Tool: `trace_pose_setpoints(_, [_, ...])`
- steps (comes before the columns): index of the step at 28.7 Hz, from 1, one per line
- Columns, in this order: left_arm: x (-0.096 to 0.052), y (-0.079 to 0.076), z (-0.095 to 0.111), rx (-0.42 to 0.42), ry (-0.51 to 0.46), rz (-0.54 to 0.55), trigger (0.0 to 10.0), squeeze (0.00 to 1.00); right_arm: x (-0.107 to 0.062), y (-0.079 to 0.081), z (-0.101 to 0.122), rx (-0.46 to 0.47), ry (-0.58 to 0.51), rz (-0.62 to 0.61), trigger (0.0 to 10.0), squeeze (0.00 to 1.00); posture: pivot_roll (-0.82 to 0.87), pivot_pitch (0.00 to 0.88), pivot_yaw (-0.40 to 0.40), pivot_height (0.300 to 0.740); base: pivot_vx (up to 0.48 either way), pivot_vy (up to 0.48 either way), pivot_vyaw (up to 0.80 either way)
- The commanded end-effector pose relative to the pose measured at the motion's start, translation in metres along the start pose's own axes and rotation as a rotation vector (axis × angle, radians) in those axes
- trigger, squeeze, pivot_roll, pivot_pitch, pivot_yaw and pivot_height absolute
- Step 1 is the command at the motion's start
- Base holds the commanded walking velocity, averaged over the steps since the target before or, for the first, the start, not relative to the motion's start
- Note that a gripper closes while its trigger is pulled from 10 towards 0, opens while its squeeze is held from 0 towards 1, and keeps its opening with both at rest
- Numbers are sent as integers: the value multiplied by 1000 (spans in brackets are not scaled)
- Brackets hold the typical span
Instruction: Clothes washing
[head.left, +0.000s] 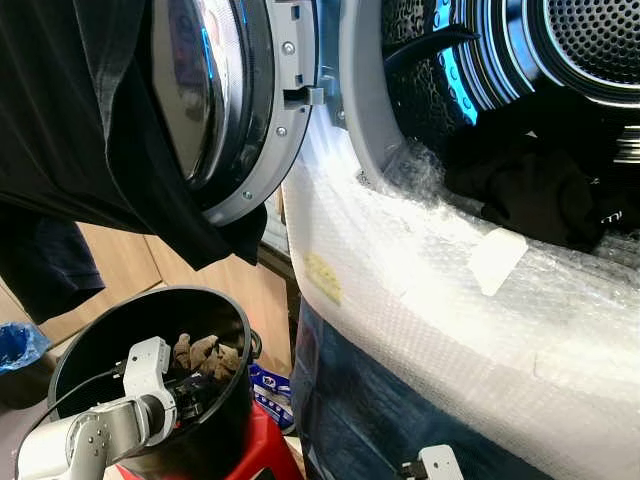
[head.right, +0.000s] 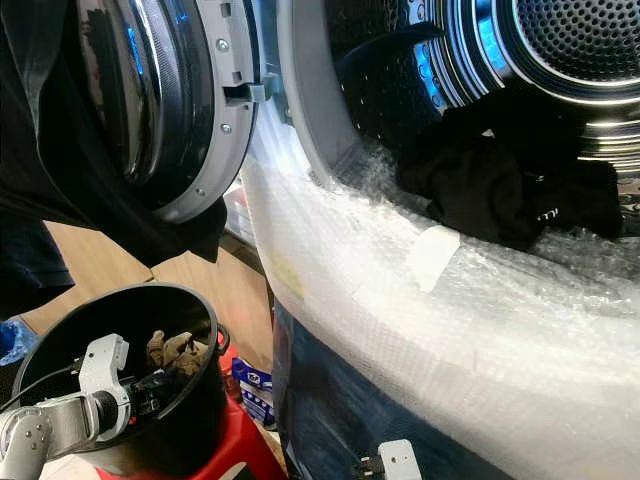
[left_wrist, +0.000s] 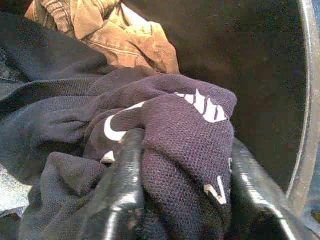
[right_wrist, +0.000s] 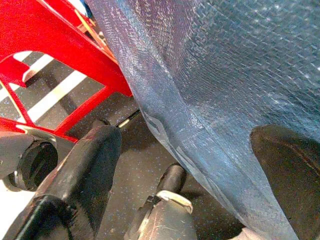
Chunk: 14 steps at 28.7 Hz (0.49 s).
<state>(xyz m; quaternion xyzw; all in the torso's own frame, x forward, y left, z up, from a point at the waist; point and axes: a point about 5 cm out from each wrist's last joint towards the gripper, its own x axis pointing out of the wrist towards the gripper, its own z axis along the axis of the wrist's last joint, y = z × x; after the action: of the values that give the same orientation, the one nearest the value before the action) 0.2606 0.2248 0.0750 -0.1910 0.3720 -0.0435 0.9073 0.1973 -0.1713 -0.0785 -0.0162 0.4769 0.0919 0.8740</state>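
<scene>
Nearest the head camera, at about seven o'clock, the left gripper is reaching down into a black bucket, its two fingers closing around a fold of a dark navy garment with white lettering. A tan garment is lying just beyond it in the bucket, at about twelve o'clock in the wrist view. The bucket is sitting on a red stool.

Above, at ten o'clock, a black garment is hanging over the open washer door and covering much of its glass.

Moving right, bubble wrap is covering the washer's front and door sill. Beyond it, at two o'clock, dark clothes are lying inside the drum.

At five o'clock the right gripper is hanging low beside the washer's wrapped front, fingers spread apart and holding nothing.
</scene>
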Motion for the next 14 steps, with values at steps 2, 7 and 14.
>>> trace_pose_setpoints(2, [-1, -3, -4, 23, 18, -3, 0, 0, 0, 0, 0, -1, 6, 3, 10000, 0, 210, 0, 15, 740, 0, 0, 0])
trace_pose_setpoints(7, [-5, -7, -5, 53, 14, -5, 0, 0, 1, 6, -3, 9, 15, 10, 10000, 0, 209, 0, 16, 740, 0, 0, 0])
trace_pose_setpoints(14, [-24, -15, 15, 214, -56, -45, 0, 0, 2, 11, -5, 28, 17, 12, 10000, 0, 206, 0, 17, 740, 0, 0, 0])
